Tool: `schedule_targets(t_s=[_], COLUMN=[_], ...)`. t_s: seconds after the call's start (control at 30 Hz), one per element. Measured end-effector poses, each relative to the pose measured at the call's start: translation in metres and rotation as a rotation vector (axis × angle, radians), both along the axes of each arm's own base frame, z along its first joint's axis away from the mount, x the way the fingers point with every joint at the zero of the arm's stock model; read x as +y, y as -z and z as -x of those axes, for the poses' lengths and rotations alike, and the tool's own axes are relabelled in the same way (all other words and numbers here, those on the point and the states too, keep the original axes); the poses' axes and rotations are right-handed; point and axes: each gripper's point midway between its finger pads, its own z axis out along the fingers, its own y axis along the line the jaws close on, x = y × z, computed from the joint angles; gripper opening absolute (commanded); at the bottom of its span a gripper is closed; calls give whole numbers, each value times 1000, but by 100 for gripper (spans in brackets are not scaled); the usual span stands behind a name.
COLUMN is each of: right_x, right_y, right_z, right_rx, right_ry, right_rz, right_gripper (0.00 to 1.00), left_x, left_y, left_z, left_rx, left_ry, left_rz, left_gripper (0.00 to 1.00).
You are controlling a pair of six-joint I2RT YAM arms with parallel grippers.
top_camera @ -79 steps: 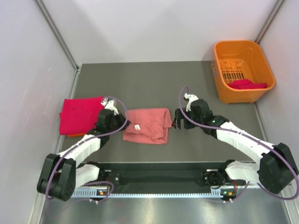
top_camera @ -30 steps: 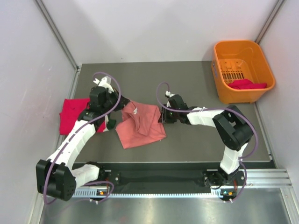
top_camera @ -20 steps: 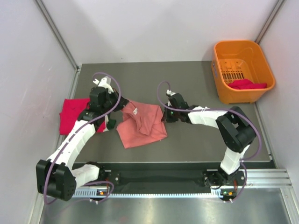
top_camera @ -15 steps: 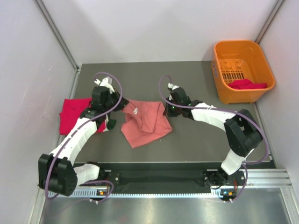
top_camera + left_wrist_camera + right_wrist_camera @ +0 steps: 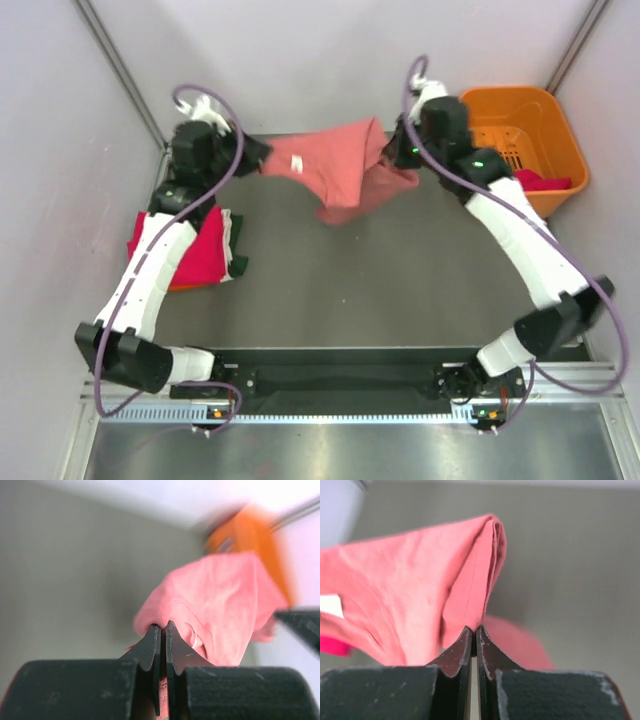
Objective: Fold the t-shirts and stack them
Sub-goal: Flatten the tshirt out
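From above: the salmon-pink t-shirt (image 5: 335, 175) hangs slack over the far bench (image 5: 400, 290), strung between left end effector (image 5: 248, 160) and right end effector (image 5: 397, 153). Left wrist: jaws pinched on its edge. Right wrist: clamped on a folded hem. Light, limp cloth, probably best gripped at corners.

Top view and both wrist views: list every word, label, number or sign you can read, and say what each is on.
No text can be read in any view.
White tag on the pink shirt: too small to read from above, and no print shows in the wrist views.
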Motion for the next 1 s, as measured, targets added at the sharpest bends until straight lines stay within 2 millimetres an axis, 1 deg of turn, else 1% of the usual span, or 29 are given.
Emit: schedule_targets(t_s=[0.07,0.1,0.13,0.17,0.2,0.23,0.27,0.3,0.33,0.4,0.43,0.47,0.53,0.6,0.67,0.87,0.93,0.97,1.0], right_x=[-13,-22,-32,-43,-54,-62,-69,-74,-78,-83,-82,-81,-80,-78,-76,-73,-69,-66,-62], right_y=[-58,-85,-109,-129,-148,-159,-167,-172,-173,-163,-154,-139,-114,-90,-77,-69,-63,-58,-49], right_z=[14,25,40,57,76,91,106,121,134,148,150,149,145,138,134,126,120,117,114], right_rx=[-113,-170,-220,-266,-315,-347,-373,-394,-403,-393,-372,-337,-269,-196,-152,-130,-125,-118,-101], right_ry=[18,29,38,44,49,49,45,36,26,14,10,8,11,16,21,20,14,11,-2], right_rz=[-43,-68,-93,-116,-143,-161,-178,-197,-210,-213,-206,-189,-153,-112,-86,-68,-70,-70,-69], right_gripper=[0,0,0,0,0,0,0,0,0,0,0,0,0,0,0,0,0,0,0], left_x=[2,4,7,9,11,12,12,10,8,4,2,1,-2,-4,-5,-6,-6,-6,-6], left_y=[-68,-95,-121,-135,-148,-154,-156,-150,-144,-123,-108,-95,-76,-61,-58,-87,-86,-82,-78], left_z=[0,6,17,27,41,51,61,70,77,85,85,84,78,71,69,68,68,67,67], left_rx=[-146,-205,-262,-298,-330,-347,-360,-351,-340,-296,-258,-222,-159,-105,-80,-144,-148,-140,-131], left_ry=[-11,-16,-20,-20,-13,-4,6,23,37,62,69,71,69,71,70,84,84,83,82], left_rz=[35,50,67,80,97,111,123,136,146,161,162,163,162,155,150,164,164,162,161], left_gripper=[0,0,0,0,0,0,0,0,0,0,0,0,0,0,0,0,0,0,0])
